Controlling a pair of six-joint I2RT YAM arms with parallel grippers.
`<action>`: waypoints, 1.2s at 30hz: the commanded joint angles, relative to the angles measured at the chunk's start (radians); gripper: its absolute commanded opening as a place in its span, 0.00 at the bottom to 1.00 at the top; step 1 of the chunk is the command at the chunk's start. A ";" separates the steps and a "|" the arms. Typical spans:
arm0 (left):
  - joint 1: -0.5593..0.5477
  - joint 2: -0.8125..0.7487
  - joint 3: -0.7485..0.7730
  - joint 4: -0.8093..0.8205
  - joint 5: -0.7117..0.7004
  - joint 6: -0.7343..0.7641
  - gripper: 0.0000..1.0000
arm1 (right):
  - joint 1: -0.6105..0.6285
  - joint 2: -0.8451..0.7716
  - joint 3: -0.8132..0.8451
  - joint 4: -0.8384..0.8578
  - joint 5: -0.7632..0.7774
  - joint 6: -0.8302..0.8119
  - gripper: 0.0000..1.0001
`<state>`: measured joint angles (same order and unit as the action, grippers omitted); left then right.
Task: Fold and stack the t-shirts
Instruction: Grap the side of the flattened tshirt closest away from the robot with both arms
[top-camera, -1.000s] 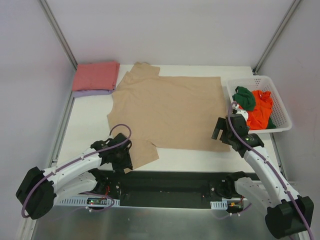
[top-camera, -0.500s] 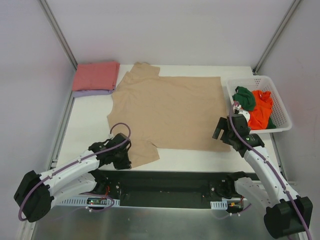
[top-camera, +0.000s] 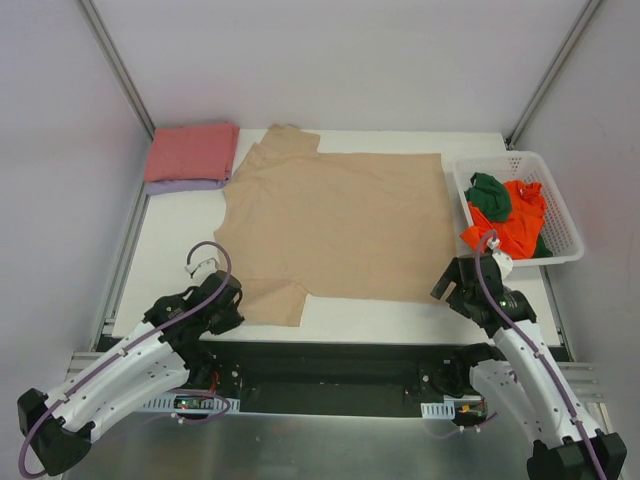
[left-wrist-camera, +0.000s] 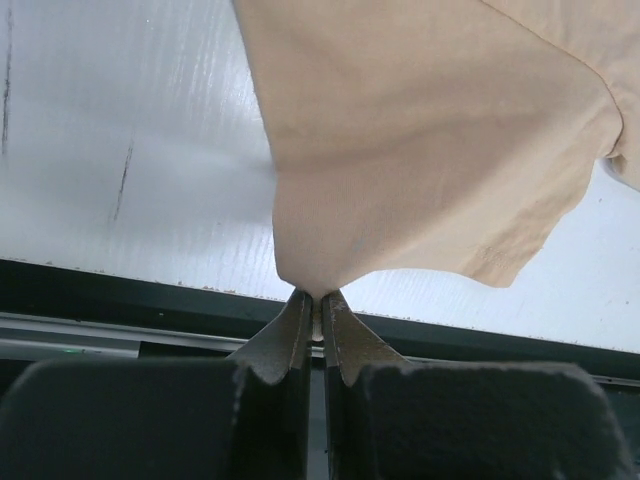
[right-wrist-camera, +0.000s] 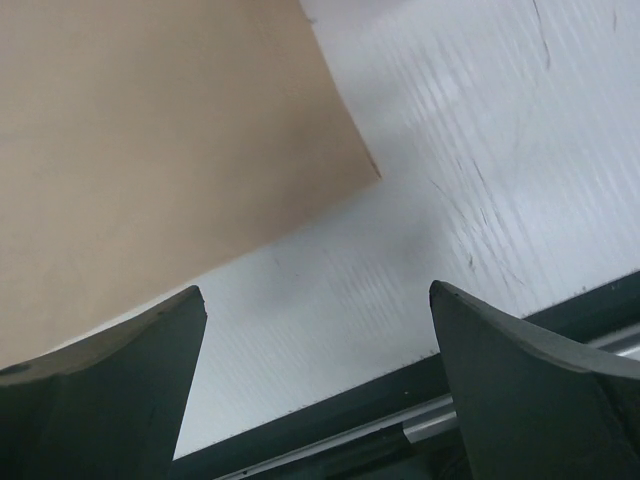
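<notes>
The tan t-shirt (top-camera: 340, 220) lies spread flat across the white table (top-camera: 170, 250). My left gripper (top-camera: 232, 308) is shut on the near-left sleeve of it; in the left wrist view (left-wrist-camera: 316, 297) the cloth (left-wrist-camera: 420, 140) pinches into the closed jaws. My right gripper (top-camera: 452, 285) is open and empty just off the shirt's near-right corner (right-wrist-camera: 372, 172), over bare table. A folded salmon pink t-shirt (top-camera: 192, 150) lies on a folded lavender one (top-camera: 182, 186) at the far left. The bright orange (top-camera: 515, 225) and dark green (top-camera: 490, 195) t-shirts lie crumpled in the basket.
The white lattice basket (top-camera: 560, 215) stands at the right edge of the table. The black front rail (top-camera: 330, 365) runs along the near edge under both arms. Metal frame posts rise at the far corners.
My left gripper has risen a little, lifting the pinched sleeve edge with it. My right gripper has drawn back toward the near edge, off the shirt's corner.
</notes>
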<state>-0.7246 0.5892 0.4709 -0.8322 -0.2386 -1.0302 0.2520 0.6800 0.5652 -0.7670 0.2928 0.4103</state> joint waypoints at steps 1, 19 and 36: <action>0.008 -0.011 0.021 -0.056 -0.059 -0.018 0.00 | -0.010 -0.053 -0.071 -0.097 0.042 0.111 0.96; 0.008 -0.008 -0.020 0.162 0.104 0.058 0.00 | -0.034 0.237 -0.110 0.255 0.103 0.104 0.64; 0.008 0.041 0.020 0.239 0.125 0.088 0.00 | -0.046 0.351 -0.137 0.334 0.045 0.110 0.44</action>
<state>-0.7246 0.6273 0.4606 -0.6205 -0.1135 -0.9577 0.2134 1.0119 0.4381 -0.4500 0.3485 0.5014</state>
